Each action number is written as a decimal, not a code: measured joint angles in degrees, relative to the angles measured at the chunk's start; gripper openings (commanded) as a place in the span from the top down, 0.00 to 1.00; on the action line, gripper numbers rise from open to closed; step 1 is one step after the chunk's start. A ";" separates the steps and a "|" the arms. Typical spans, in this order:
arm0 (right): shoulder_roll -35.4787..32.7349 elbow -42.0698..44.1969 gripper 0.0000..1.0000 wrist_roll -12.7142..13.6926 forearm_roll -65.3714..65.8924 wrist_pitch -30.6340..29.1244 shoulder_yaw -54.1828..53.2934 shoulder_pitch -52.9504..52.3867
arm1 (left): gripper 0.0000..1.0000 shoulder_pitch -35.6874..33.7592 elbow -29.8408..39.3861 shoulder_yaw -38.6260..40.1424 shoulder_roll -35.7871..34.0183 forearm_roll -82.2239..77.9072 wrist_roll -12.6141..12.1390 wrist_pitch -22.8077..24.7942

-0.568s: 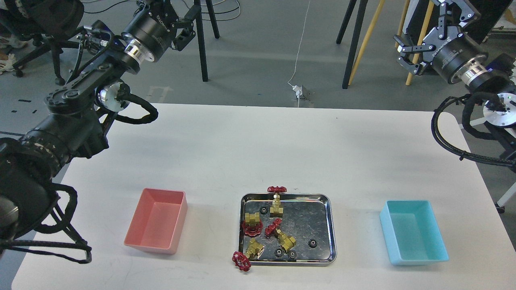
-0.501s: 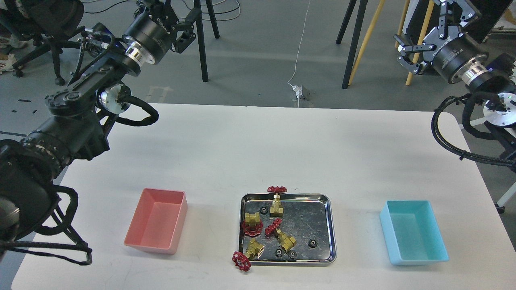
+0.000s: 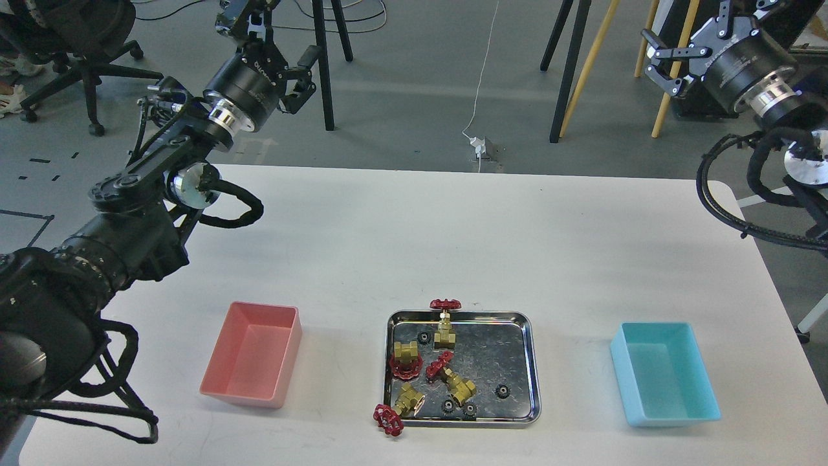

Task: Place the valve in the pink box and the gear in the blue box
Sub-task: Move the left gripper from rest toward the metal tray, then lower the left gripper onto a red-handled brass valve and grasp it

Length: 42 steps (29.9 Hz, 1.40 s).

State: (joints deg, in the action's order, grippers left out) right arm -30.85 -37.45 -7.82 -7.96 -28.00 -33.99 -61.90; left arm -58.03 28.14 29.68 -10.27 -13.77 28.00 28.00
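Observation:
Four brass valves with red handwheels lie in a shiny steel tray (image 3: pixel 532 362) at the front middle of the table: one upright at the back (image 3: pixel 445 331), one at the left (image 3: pixel 405 353), one in the middle (image 3: pixel 458 386), and one at the front left (image 3: pixel 407 400) with its wheel hanging over the rim. Several tiny black gears lie among them, such as one at the right (image 3: pixel 501 390). The pink box (image 3: pixel 252 355) stands empty left of the tray. The blue box (image 3: pixel 663 372) stands empty on the right. My left gripper (image 3: pixel 275 35) and right gripper (image 3: pixel 689 39) are both open and empty, high beyond the table's far edge.
Black tripod legs (image 3: pixel 323 77), wooden poles (image 3: pixel 585 71) and an office chair (image 3: pixel 77 39) stand on the floor behind the white table (image 3: pixel 453 239). A white cable (image 3: pixel 479 97) runs to a floor plug. Cable loops hang from both arms over the table's side edges.

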 measured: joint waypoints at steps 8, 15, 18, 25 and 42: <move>-0.59 1.39 0.00 6.73 0.07 0.00 0.22 -7.29 | 0.02 -3.09 28.30 -6.45 -14.43 -16.61 0.01 0.01; -1.07 1.64 0.00 6.85 0.07 0.00 -0.01 -5.61 | 0.09 -20.69 53.16 -44.60 -25.87 -32.95 0.01 -8.07; -1.07 1.70 0.00 6.86 0.07 0.00 -0.08 -4.30 | 0.09 -27.58 59.17 -58.94 -26.17 -39.56 0.01 -19.12; -0.97 2.02 0.00 6.79 0.06 0.00 -0.10 -2.64 | 0.08 -36.83 60.94 -82.60 -21.01 -51.27 0.01 -41.16; -1.22 2.03 0.00 6.75 0.06 0.00 -0.73 -2.45 | 0.07 -27.93 43.67 -89.80 -3.52 -56.88 0.00 -43.03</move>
State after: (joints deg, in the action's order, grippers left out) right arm -32.07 -35.43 -1.07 -7.91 -28.00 -34.72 -64.34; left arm -85.96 71.81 -60.12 -13.79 -70.65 28.00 -15.03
